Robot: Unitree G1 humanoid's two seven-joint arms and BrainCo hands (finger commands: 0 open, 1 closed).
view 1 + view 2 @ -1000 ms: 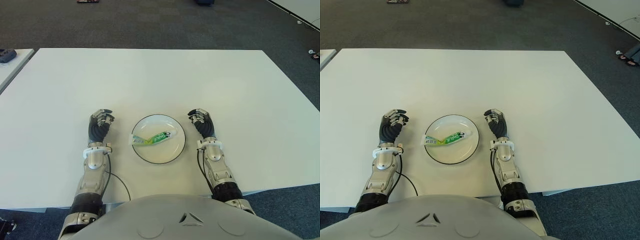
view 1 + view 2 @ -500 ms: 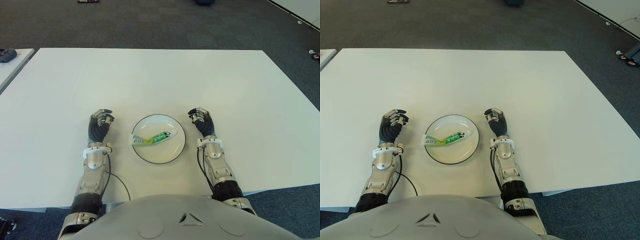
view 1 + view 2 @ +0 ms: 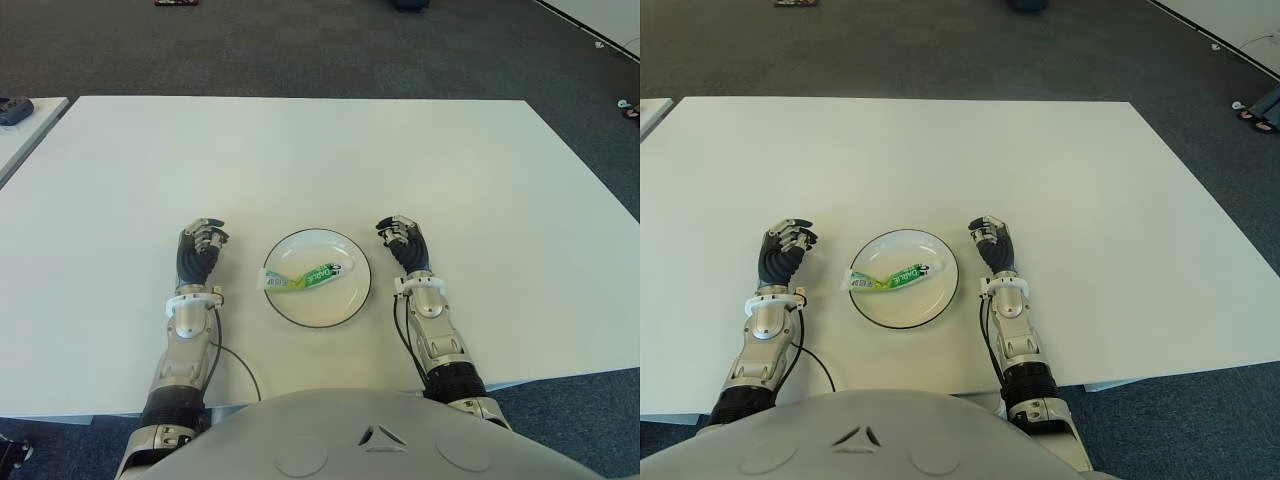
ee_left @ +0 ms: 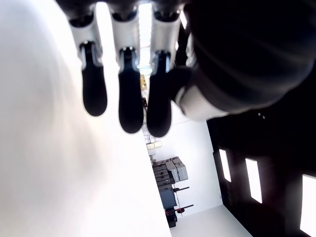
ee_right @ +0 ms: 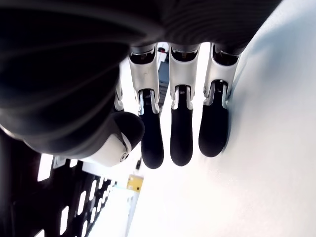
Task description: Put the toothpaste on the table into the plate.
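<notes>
The toothpaste (image 3: 305, 277) lies inside the plate (image 3: 340, 310) on the tabletop (image 3: 320, 160). The left robot hand (image 3: 198, 250) and right robot hand (image 3: 404, 243) flank the plate, both with fingers curled and holding nothing.

Toothpaste (image 3: 305, 277) lettering too small

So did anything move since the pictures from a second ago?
Nothing visibly changed. The toothpaste still lies in the plate, with the left robot hand beside it on the left and the right robot hand on the right, both with curled fingers holding nothing, on the white table.
</notes>
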